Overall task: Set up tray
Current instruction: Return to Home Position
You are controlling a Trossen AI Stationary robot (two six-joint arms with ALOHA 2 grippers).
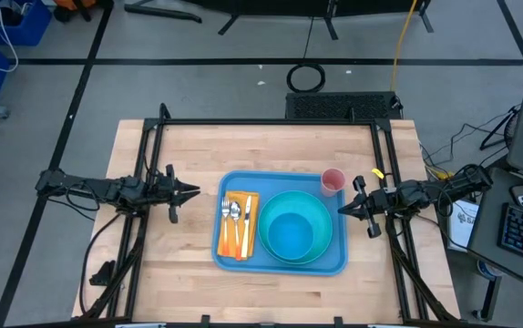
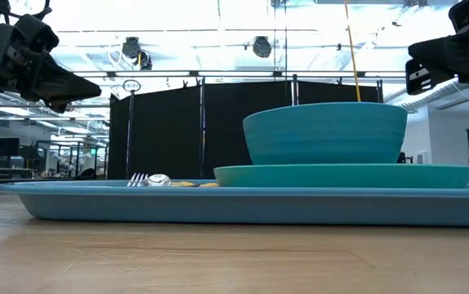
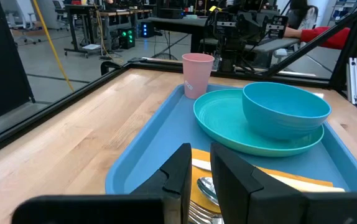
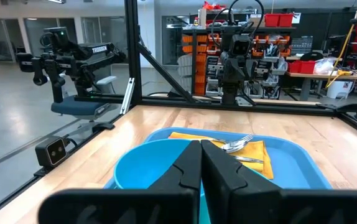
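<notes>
The light-blue tray (image 1: 280,266) lies flat in the middle of the wooden table. On its right half a teal bowl (image 1: 289,235) stands on a round teal plate (image 1: 314,202). On its left half a fork, a spoon and a knife lie on an orange napkin (image 1: 246,199). A pink cup (image 1: 333,180) stands upright at the tray's far right corner. My left gripper (image 1: 195,191) hovers level just left of the tray, open by a narrow gap (image 3: 201,163) with nothing in it. My right gripper (image 1: 342,210) hovers level at the tray's right edge, shut (image 4: 201,147) on nothing.
Black frame rails (image 1: 271,121) run along the table's far, left and right edges. Bare wood (image 1: 271,296) shows in front of the tray and more bare wood (image 1: 243,146) behind it. In the low view both grippers hang well above the tray (image 2: 218,204).
</notes>
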